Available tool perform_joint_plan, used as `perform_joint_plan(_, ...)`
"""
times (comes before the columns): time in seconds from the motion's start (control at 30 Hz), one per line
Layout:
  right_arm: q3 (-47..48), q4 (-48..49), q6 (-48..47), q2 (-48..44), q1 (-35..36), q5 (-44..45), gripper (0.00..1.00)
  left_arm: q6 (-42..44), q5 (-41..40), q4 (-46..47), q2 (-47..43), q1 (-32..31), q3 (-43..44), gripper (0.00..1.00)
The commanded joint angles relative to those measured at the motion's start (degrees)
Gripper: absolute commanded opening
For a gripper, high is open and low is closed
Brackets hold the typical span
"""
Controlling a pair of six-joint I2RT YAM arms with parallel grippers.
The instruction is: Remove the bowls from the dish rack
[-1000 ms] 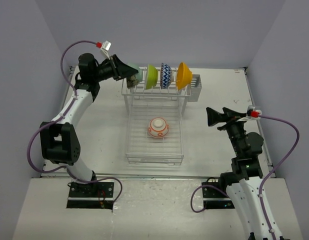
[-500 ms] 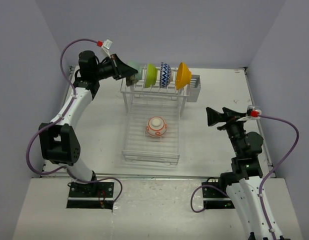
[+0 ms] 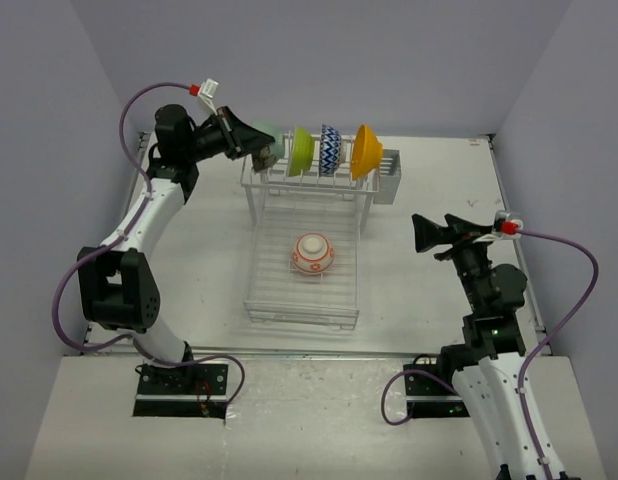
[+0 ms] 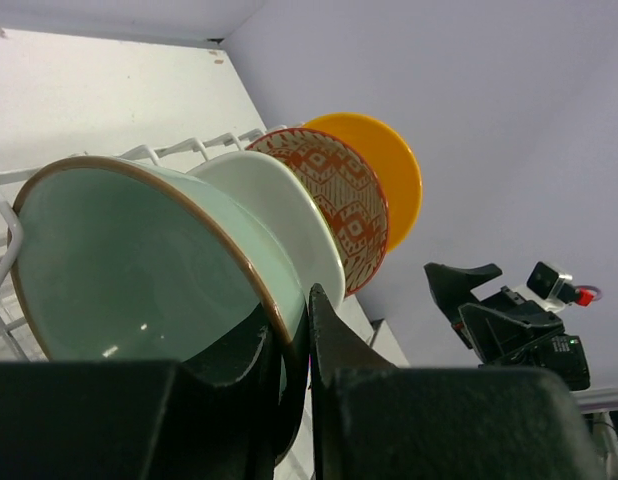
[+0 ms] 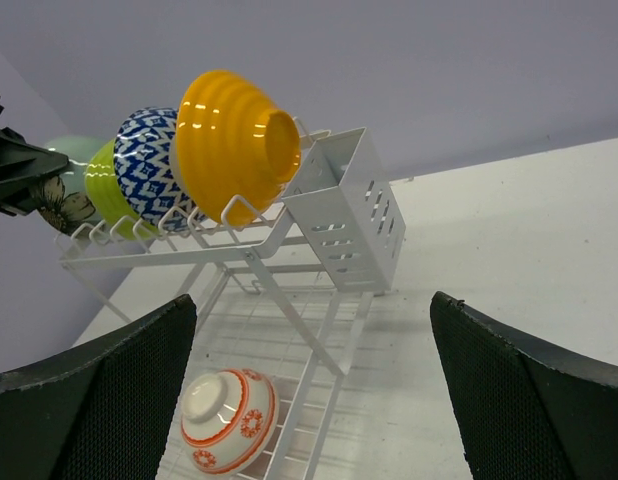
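My left gripper (image 3: 259,153) is shut on the rim of the mint green bowl (image 3: 273,147), the leftmost on the upper tier of the white wire dish rack (image 3: 257,205). In the left wrist view the fingers (image 4: 334,345) pinch the mint bowl's (image 4: 119,260) wall. Beside it stand the lime green bowl (image 3: 303,152), the blue zigzag bowl (image 3: 331,150) and the orange-yellow bowl (image 3: 367,150). The white bowl with orange-red pattern (image 3: 314,254) lies upside down on the lower tray; it also shows in the right wrist view (image 5: 229,420). My right gripper (image 3: 421,235) is open and empty, right of the rack.
A small grey cutlery holder (image 3: 389,176) hangs on the rack's right end, also in the right wrist view (image 5: 349,215). Grey walls close the table at back and both sides. Bare table lies left and right of the rack.
The left gripper, shut on the mint bowl, has hardly moved. The rack and the bowl on its tray slid a little to the left. The right arm has not moved.
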Motion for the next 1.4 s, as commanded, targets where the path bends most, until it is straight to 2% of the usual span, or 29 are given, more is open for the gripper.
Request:
perform_joint_plan(0.0, 0.0, 2.1, -0.9, -0.7, 0.2, -1.3, 0.99, -7.0, 1.5, 11.8, -3.8, 0.5, -0.5, 0.00)
perform_joint_plan(0.3, -0.2, 2.4, -0.9, -0.6, 0.2, -1.7, 0.99, -14.3, 3.5, 22.3, -2.6, 1.0, -3.8, 0.00)
perform_joint_plan(0.43, -0.3, 2.5, -0.9, -0.5, 0.2, -1.8, 0.99, -20.3, 4.8, 29.9, -2.6, 1.8, -5.4, 0.00)
perform_joint_plan(0.63, -0.6, 2.7, -0.7, -0.4, 0.2, -2.0, 0.99, -24.6, 6.2, 35.3, -4.3, 4.0, -6.6, 0.00)
perform_joint_plan(0.87, -0.6, 2.9, -0.7, 0.0, 0.2, -2.5, 0.99, -32.5, 8.9, 45.5, -5.8, 11.4, -6.7, 0.00)
perform_joint_plan(1.03, -0.7, 2.8, -0.5, 0.2, 0.2, -2.7, 0.99, -39.5, 10.8, 56.1, -5.3, 16.9, -6.7, 0.00)
perform_joint_plan(1.07, -0.7, 2.9, -0.5, 0.1, 0.2, -2.7, 0.99, -39.4, 11.3, 55.6, -5.3, 17.6, -7.2, 0.00)
perform_joint_plan(1.17, -0.7, 3.0, -0.4, 0.3, 0.2, -3.2, 0.99, -30.7, 11.5, 46.1, -7.3, 20.5, -7.8, 0.00)
perform_joint_plan(1.23, -0.6, 2.8, -0.3, 0.4, 0.2, -3.4, 0.99, -6.4, 8.9, 16.4, -10.4, 21.6, -4.8, 0.00)
perform_joint_plan(1.27, -0.6, 2.8, -0.2, 0.5, 0.2, -3.5, 0.99, 13.0, -1.2, -11.1, -10.9, 21.6, 2.2, 0.00)
perform_joint_plan(1.33, -0.8, 3.0, 0.1, 0.5, 0.2, -3.9, 0.99, 23.7, -15.1, -27.4, -10.6, 19.3, 7.9, 0.00)
perform_joint_plan(1.37, -0.8, 3.3, 0.1, 0.7, 0.2, -4.1, 0.99, 26.0, -25.1, -33.5, -10.3, 18.8, 9.3, 0.00)
